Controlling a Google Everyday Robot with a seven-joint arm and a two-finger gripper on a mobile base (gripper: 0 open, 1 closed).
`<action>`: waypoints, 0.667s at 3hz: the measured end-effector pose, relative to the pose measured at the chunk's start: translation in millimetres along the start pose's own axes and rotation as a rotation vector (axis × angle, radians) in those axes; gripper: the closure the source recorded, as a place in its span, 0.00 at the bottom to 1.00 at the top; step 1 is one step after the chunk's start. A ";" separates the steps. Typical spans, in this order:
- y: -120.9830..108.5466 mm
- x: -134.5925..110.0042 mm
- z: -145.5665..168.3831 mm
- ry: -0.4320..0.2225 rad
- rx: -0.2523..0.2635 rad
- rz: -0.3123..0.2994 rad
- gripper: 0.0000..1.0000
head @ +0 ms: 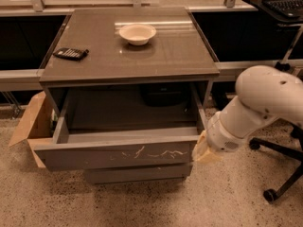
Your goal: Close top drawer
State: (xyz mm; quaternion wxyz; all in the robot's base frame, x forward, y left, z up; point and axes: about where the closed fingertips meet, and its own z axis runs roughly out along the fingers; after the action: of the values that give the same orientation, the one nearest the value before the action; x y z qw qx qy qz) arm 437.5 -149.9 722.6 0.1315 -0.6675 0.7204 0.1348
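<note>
Camera view looks down on a grey cabinet whose top drawer (pixel 94 156) stands pulled well out from under the counter (pixel 156 60), its inside open to sight. The drawer's flat front panel carries pale squiggly scratches right of its middle. The gripper (pixel 201 149), tan in colour at the end of a thick white arm (pixel 265 103), sits at the right end of that front panel, touching or just beside the drawer's right front corner and at the same height as the panel. Whether the gripper is spread or pressed together, I cannot tell; it holds nothing that can be seen. Below the open drawer a plain grey drawer front (pixel 137 174) sits further back. On the counter stand a pale bowl (pixel 137 33) near the back and a small black device (pixel 71 54) at the left. A cardboard box (pixel 29 126) leans beside the cabinet's left side.
</note>
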 end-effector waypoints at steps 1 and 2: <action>-10.1 0.3 52.0 0.020 -0.016 -0.042 0.96; -24.5 0.6 80.6 0.032 -0.008 -0.057 0.65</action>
State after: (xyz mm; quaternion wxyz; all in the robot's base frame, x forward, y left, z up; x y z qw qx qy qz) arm 462.7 -122.4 647.0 0.1209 -0.6905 0.7025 0.1231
